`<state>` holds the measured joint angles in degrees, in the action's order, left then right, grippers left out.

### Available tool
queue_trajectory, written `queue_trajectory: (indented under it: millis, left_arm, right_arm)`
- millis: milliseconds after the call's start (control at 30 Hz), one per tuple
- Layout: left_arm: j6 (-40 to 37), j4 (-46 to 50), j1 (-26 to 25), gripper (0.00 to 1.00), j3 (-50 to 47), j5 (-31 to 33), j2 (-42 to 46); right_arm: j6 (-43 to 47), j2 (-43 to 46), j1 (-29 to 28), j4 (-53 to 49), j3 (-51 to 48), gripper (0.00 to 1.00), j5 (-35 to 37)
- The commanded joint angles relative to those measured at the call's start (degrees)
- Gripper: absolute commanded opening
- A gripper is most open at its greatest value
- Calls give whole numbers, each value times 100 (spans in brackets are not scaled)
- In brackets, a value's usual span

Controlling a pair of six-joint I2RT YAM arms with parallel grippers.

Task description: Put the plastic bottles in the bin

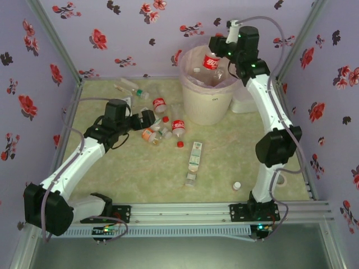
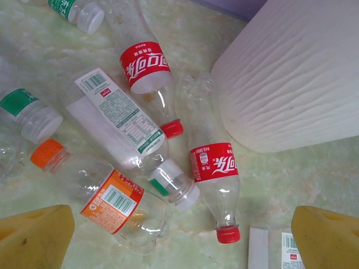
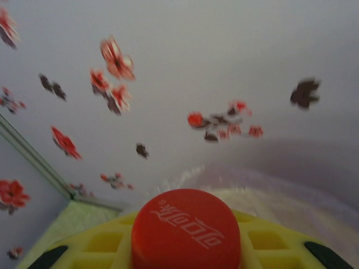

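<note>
The right gripper (image 3: 182, 249) is clamped on a red-capped bottle (image 1: 211, 61) just below the cap. The cap points back at the wrist, and the red-labelled body hangs over the mouth of the bin (image 1: 193, 89), a round cream bucket with a pinkish bag liner standing at the far side of the tabletop (image 1: 252, 151). Holding the bottle by its stiff neck, directly above the opening, looks meant to let it fall straight in once the fingers part, so it cannot catch on the rim. The left gripper (image 2: 179, 246) hangs spread wide and empty over the cluster of bottles (image 1: 160, 129) lying on their sides just beside the bin's wall. In its wrist view the yellow fingers (image 2: 33, 235) frame a bottle with a red label and red cap (image 2: 216, 185), with an orange-capped bottle (image 2: 106, 196) and a green-and-white-labelled bottle (image 2: 120, 120) touching one another beside it. That wide spread suits a descent onto one bottle, but the neighbours lie close enough that a finger could nudge them. More bottles lie scattered farther off, including one nearer the middle (image 1: 194, 157).
</note>
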<state>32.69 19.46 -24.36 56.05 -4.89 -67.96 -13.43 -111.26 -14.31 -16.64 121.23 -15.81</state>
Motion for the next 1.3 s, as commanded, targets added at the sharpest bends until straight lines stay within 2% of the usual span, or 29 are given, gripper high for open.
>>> queue_trajectory:
  millis: [0, 167, 367, 467, 533, 767, 1033, 1267]
  left_arm:
    - [29, 147, -1, 100, -117, 97, 228]
    - [40, 163, 1, 100, -233, 93, 353]
    - [10, 245, -7, 100, -192, 72, 306]
    - [0, 268, -5, 100, -182, 49, 285]
    - [-8, 277, 1, 100, -167, 25, 262]
    - [-138, 355, -3, 100, 76, -141, 0]
    - [-109, 399, -26, 100, 73, -256, 1]
    - [133, 551, -116, 100, 78, -39, 197]
  right_arm:
    - [254, -241, -186, -913, 517, 0, 39]
    - [291, -905, -366, -1826, 931, 0, 538]
    - [40, -1458, -449, -2145, 952, 0, 702]
    - [-125, -1671, -472, -2216, 948, 25, 742]
    - [-192, -1747, -496, -2194, 873, 36, 763]
    - [-335, -1667, -517, -1938, 629, 63, 842]
    - [-124, -1210, -504, -2283, 905, 97, 1045]
    - [107, -375, -442, -2803, 1179, 100, 996]
